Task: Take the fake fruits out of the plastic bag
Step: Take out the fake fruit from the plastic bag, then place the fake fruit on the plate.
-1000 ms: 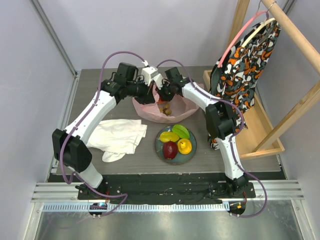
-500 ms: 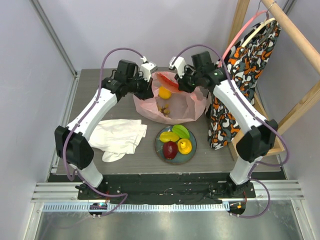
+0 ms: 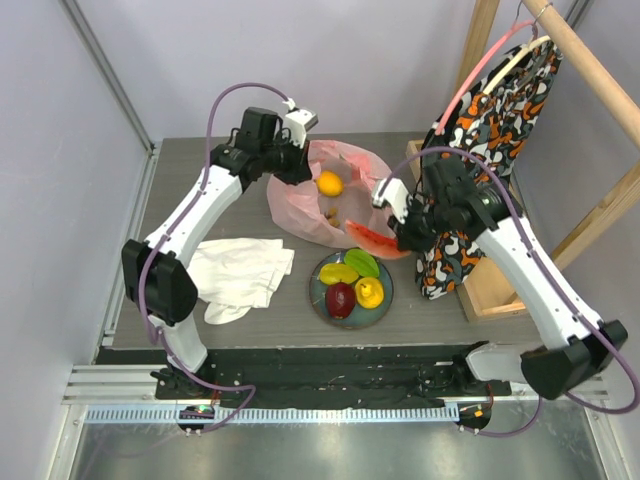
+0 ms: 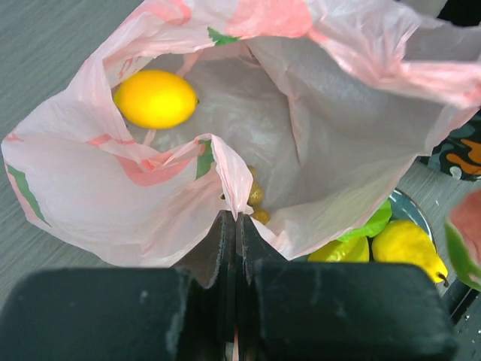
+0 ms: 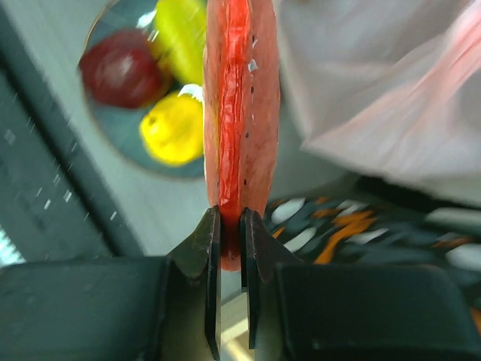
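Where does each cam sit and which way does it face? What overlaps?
Top external: fixed above and behind, looking down at the table; left arm and right arm show whole, left gripper at the plastic bag, right gripper beside the plate.
Left wrist: on the left arm, looks into the bag's mouth; its fingers show, shut on the bag's edge.
Right wrist: on the right arm, looks toward the plate; its fingers show, clamped on the watermelon slice.
Shared: both wrist views catch plate and bag.

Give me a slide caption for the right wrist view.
Right gripper clamped on the red watermelon slice, with the fruit-filled plate and pink plastic bag blurred behind.
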